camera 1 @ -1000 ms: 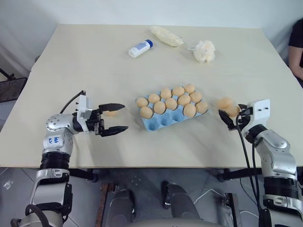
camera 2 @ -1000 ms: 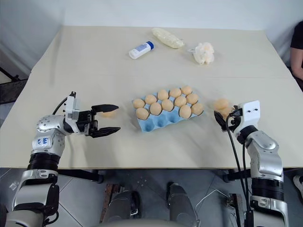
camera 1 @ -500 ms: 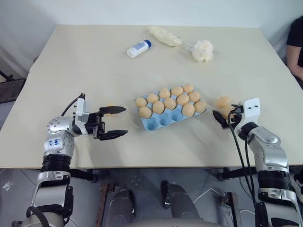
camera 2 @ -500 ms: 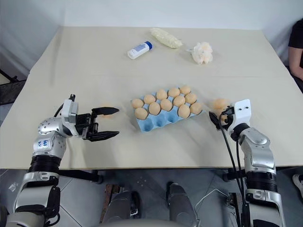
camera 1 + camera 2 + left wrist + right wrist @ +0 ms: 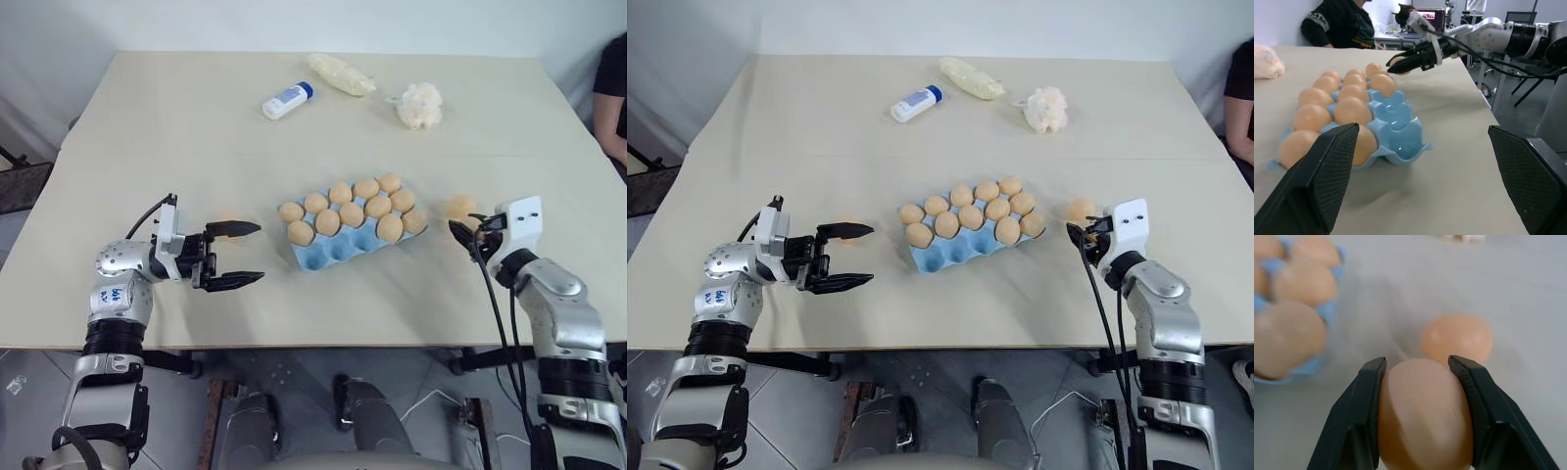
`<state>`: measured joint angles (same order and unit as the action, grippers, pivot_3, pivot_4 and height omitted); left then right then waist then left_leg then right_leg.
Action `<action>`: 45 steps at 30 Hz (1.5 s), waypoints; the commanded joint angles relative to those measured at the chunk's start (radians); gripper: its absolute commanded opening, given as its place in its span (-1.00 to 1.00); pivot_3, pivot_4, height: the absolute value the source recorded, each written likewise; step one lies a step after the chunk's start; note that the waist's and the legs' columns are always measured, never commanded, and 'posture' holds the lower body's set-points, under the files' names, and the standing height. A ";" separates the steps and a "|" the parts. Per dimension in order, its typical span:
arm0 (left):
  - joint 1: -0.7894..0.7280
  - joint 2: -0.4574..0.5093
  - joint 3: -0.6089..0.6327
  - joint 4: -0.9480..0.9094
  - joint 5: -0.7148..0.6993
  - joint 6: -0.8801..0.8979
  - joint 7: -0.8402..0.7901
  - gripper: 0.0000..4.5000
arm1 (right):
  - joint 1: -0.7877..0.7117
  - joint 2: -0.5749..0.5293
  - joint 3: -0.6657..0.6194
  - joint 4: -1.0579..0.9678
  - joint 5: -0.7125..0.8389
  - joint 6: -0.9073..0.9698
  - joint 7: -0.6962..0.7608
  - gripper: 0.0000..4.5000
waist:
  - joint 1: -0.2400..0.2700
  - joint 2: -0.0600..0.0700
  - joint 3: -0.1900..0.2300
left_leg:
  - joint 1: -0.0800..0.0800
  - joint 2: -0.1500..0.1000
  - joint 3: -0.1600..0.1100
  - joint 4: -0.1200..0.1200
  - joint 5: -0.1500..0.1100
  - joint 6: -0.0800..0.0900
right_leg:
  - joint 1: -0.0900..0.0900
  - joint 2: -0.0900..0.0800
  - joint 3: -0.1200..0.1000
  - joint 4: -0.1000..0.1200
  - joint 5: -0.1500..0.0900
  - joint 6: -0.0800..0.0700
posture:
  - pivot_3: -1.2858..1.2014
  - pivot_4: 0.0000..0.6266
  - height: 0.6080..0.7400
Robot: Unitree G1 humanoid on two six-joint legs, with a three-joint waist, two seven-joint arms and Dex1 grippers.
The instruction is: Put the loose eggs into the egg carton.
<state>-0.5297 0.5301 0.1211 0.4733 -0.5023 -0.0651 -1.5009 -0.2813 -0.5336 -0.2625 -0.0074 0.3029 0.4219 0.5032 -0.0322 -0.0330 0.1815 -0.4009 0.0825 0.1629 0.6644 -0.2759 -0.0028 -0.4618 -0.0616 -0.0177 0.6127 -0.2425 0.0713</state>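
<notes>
Right end effector [image 5: 1420,382] pinches one egg [image 5: 1422,416] across its broad middle beside the egg carton [image 5: 955,247] — smooth, light, likely fragile — another egg [image 5: 1457,338] waits on the tabletop [image 5: 921,147]; left end effector [image 5: 854,257] spread wide.

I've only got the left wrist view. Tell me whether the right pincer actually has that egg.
Observer: Yes. The right pincer is shut on the held egg, one finger on each side.
Operator: Report any loose eggs near it.
Observer: One loose egg lies on the table just beyond the held one, apart from it.
Operator: Now check my left side.
Observer: A third egg lies beside the open left pincer, untouched.
</notes>
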 commanded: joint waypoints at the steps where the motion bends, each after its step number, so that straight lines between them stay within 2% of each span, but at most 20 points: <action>1: 0.044 0.019 0.033 -0.069 -0.032 0.003 -0.014 1.00 | 0.080 -0.046 -0.062 -0.227 0.091 0.088 0.033 -0.25 | 0.002 0.000 0.000 | -0.001 0.000 0.000 0.000 0.000 0.000 | -0.001 0.000 0.000 0.000 0.000 0.000 | 0.03 -0.52 1.00; 7: 0.156 0.030 0.081 -0.208 -0.054 0.046 0.069 1.00 | 0.151 -0.090 -0.102 -0.421 0.191 0.182 0.058 -0.26 | -0.001 0.000 0.000 | 0.000 0.000 0.000 0.000 0.000 0.000 | 0.000 0.000 0.000 -0.001 0.000 0.000 | 0.03 -0.52 1.00; 12: 0.229 0.030 0.104 -0.293 -0.056 0.062 0.132 1.00 | 0.126 -0.105 -0.076 -0.475 0.236 0.227 0.055 -0.26 | 0.001 0.000 0.000 | 0.001 0.000 -0.001 0.000 0.000 0.000 | 0.001 0.000 0.001 -0.001 -0.001 -0.002 | 0.03 -0.52 1.00; 15: 0.281 0.022 0.126 -0.346 -0.065 0.068 0.184 1.00 | 0.067 -0.082 -0.010 -0.477 0.251 0.239 0.056 -0.26 | -0.001 0.000 0.000 | 0.001 0.000 -0.001 0.000 0.000 0.001 | 0.001 0.000 0.002 -0.002 -0.002 -0.003 | 0.03 -0.52 1.00; 19: 0.331 0.017 0.142 -0.392 -0.074 0.068 0.229 1.00 | -0.012 -0.032 0.094 -0.427 0.229 0.212 0.060 -0.26 | -0.005 0.000 0.000 | 0.002 0.001 -0.003 0.000 0.000 0.001 | 0.000 0.000 0.003 -0.003 -0.002 -0.003 | 0.03 -0.52 1.00; 23: 0.392 0.011 0.154 -0.448 -0.085 0.065 0.264 1.00 | -0.138 0.058 0.247 -0.243 0.117 0.127 0.053 -0.26 | -0.017 0.000 0.000 | 0.001 0.001 -0.003 -0.001 0.000 0.001 | 0.000 0.000 0.003 -0.003 -0.002 -0.004 | 0.03 -0.52 1.00; 29: 0.420 0.011 0.156 -0.483 -0.089 0.065 0.297 1.00 | -0.199 0.101 0.311 -0.117 0.058 0.073 0.085 -0.26 | -0.018 0.000 0.000 | -0.002 0.000 -0.002 -0.001 0.000 0.000 | -0.001 -0.001 -0.001 -0.002 -0.001 -0.003 | 0.03 -0.52 1.00; 34: 0.430 0.011 0.156 -0.495 -0.090 0.062 0.316 1.00 | -0.203 0.093 0.348 -0.099 0.034 0.071 0.128 -0.26 | -0.021 0.000 0.000 | -0.002 0.001 -0.002 -0.001 -0.001 -0.001 | -0.002 -0.001 -0.001 -0.002 -0.001 -0.002 | 0.03 -0.52 1.00; 42: 0.416 0.007 0.145 -0.487 -0.091 0.063 0.323 1.00 | -0.207 0.099 0.343 -0.122 0.031 0.083 0.149 0.94 | -0.023 0.000 0.000 | -0.001 0.001 -0.002 -0.001 -0.001 -0.001 | -0.001 -0.001 -0.001 -0.002 -0.001 -0.002 | 0.03 -0.52 1.00; 45: 0.398 0.008 0.140 -0.471 -0.089 0.062 0.317 1.00 | -0.210 0.098 0.342 -0.140 0.034 0.085 0.153 0.97 | -0.022 0.000 0.000 | -0.001 0.001 -0.002 -0.001 -0.001 -0.001 | -0.002 -0.001 -0.001 -0.002 -0.001 -0.002 | 0.03 -0.52 1.00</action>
<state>-0.1146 0.5376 0.2560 0.0131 -0.5689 0.0069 -1.1800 -0.4704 -0.4305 0.0903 -0.0927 0.3322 0.5087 0.6455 -0.0546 -0.0329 0.1813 -0.4024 0.0837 0.1604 0.6633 -0.2771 -0.0041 -0.4633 -0.0624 -0.0190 0.6105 -0.2432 0.0691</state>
